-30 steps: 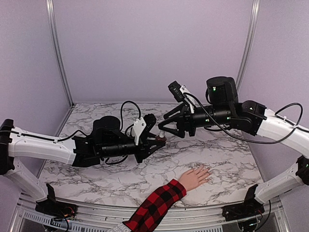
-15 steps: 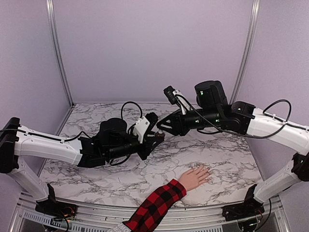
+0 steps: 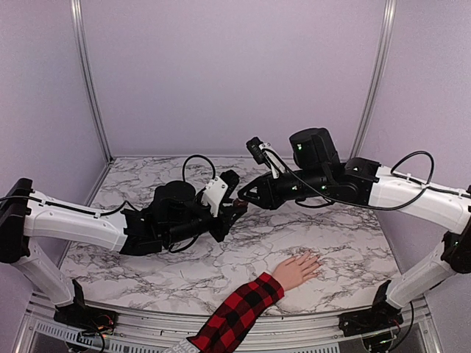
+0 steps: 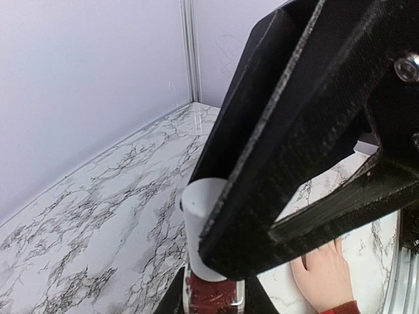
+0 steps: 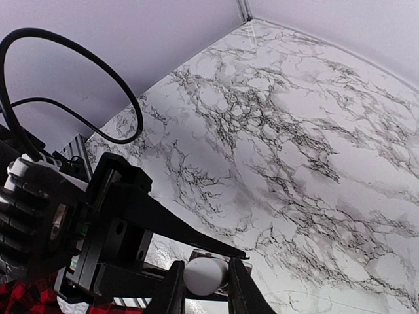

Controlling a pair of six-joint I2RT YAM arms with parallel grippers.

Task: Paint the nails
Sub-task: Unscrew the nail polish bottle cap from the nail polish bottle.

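Over the marble tabletop (image 3: 335,235) we see both claws meeting in mid-air. The pale hand (image 3: 296,270) lies flat, well apart toward the near edge and nearer the right arm, fingers pointing far-right. The nails (image 3: 316,262) are too small to resolve. The left claw (image 3: 235,209) grips the polish bottle (image 4: 211,297); the right claw (image 5: 205,285) pinches its white cap (image 5: 204,272).

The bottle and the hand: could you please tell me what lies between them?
Only bare marble table, as the top view shows; nothing else sits between the bottle and the hand.
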